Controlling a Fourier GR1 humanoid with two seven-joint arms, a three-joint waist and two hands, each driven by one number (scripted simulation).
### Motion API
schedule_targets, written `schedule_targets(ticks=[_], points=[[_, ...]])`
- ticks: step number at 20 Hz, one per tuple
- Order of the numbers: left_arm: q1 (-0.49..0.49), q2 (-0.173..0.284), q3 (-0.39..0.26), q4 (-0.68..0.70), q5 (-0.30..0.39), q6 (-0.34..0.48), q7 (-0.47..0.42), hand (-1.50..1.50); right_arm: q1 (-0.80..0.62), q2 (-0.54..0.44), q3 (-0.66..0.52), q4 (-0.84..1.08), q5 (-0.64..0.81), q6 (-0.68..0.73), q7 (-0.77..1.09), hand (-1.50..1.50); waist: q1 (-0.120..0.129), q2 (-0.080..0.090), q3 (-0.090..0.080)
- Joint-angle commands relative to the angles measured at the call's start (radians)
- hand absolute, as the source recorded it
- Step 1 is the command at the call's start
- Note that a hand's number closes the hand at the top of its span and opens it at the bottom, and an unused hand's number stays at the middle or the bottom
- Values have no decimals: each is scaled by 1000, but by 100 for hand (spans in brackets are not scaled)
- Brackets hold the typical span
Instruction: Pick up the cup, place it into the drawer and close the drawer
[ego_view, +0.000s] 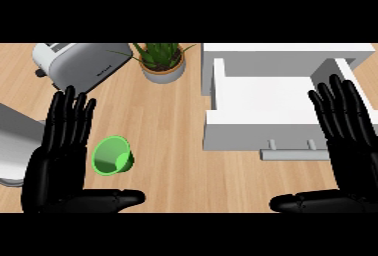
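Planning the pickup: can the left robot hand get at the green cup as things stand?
Probably yes. The green cup stands upright just beside the open left robot hand, with nothing between them.

I see bright, even light from above. The white drawer (266, 107) reads palest, without glare; soft shadows sit just under its front and beside the potted plant (161, 61) left of it.

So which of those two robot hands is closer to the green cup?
The left robot hand: the cup stands right beside its fingers, while the right robot hand is over by the open drawer.
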Motion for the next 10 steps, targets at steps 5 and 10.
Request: schedule_targets(ticks=[5,10], points=[[-115,13,83,87,33,12,31,-150,-53,20,-17,50,5,-8,-18,-150,0,1,0],[-36,5,36,61,-2,31,22,-150,8,42,16,18,31,-3,-47,-150,0,0,0]])
